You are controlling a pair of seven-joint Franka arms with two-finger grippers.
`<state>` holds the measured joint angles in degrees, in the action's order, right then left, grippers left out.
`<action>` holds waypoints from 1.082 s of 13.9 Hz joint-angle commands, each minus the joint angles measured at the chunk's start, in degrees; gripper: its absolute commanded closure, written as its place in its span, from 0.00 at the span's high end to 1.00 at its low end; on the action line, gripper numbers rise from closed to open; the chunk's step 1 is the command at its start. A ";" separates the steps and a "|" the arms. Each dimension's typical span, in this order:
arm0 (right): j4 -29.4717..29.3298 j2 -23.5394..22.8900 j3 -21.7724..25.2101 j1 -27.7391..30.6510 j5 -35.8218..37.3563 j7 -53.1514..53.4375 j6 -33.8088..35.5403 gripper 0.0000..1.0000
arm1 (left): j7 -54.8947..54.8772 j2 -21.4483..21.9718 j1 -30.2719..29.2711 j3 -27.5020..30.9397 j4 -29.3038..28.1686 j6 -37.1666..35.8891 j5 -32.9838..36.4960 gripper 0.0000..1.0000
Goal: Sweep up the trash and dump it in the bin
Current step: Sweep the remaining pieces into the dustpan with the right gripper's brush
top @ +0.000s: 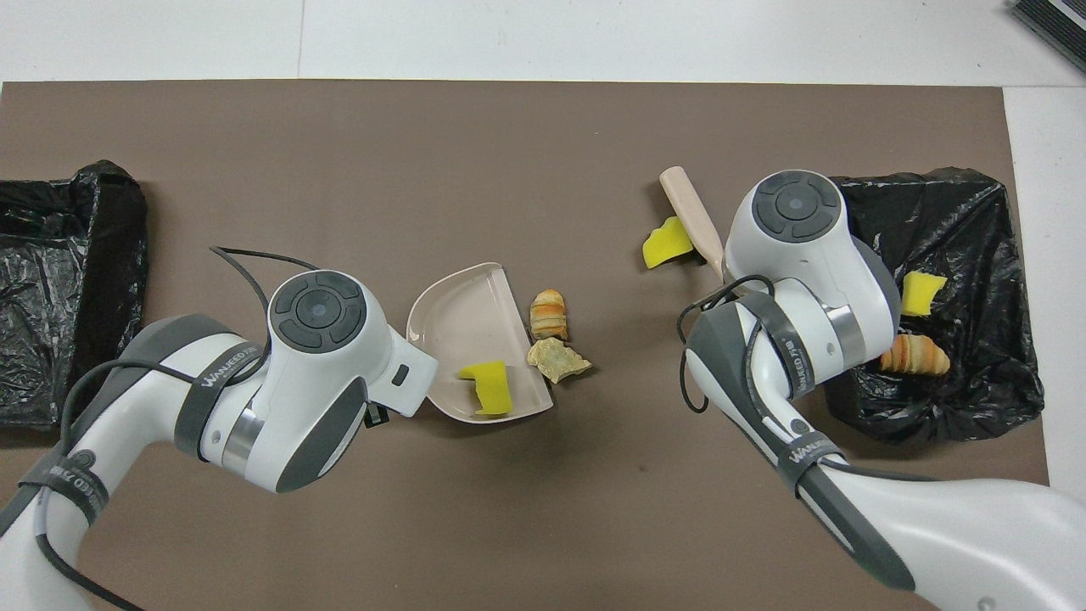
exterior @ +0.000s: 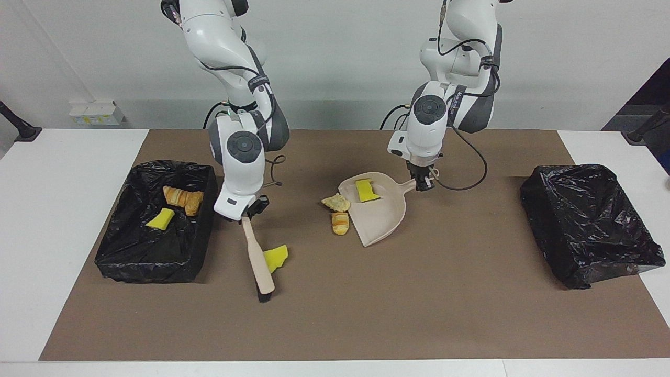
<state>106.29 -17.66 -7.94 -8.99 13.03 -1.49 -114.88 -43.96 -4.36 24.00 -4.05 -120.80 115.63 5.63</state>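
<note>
My right gripper (exterior: 250,208) is shut on the handle of the beige brush (exterior: 257,259), whose bristle end rests on the mat. A yellow sponge chunk (exterior: 276,257) of trash lies against the brush (top: 689,210), on its dustpan side. My left gripper (exterior: 423,182) is shut on the handle of the beige dustpan (exterior: 384,217), which lies flat and holds another yellow chunk (exterior: 366,189). Two golden-brown bread pieces (exterior: 336,202) (exterior: 340,222) sit just outside the pan's mouth. The black-lined bin (exterior: 152,267) at the right arm's end holds a yellow chunk (exterior: 160,218) and bread (exterior: 183,198).
A second black-lined bin (exterior: 589,222) stands at the left arm's end of the table. A brown mat (exterior: 335,314) covers the work area, with white table (exterior: 52,209) around it. Cables hang from both wrists.
</note>
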 commanded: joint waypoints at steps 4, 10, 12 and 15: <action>10.49 7.63 -0.32 -8.67 -8.88 6.31 0.28 0.00 | 0.10 0.32 1.23 0.71 -1.28 1.70 0.43 0.00; 13.59 10.46 -0.32 -15.35 -15.04 8.43 0.27 0.00 | -0.07 0.67 1.14 0.71 -2.69 3.63 0.43 0.00; 12.37 10.11 -0.32 -17.80 -18.54 10.10 -1.03 0.00 | -0.42 0.93 1.05 0.71 -3.48 4.95 0.43 0.00; 10.61 9.67 -0.32 -20.97 -21.73 13.35 -2.98 0.00 | -0.95 1.54 1.14 0.71 -5.84 9.50 0.43 0.00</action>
<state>118.02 -8.33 -8.39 -28.53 -6.82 10.14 -117.24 -44.19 -4.36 24.01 -4.02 -123.61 121.24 5.63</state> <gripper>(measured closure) 0.736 0.678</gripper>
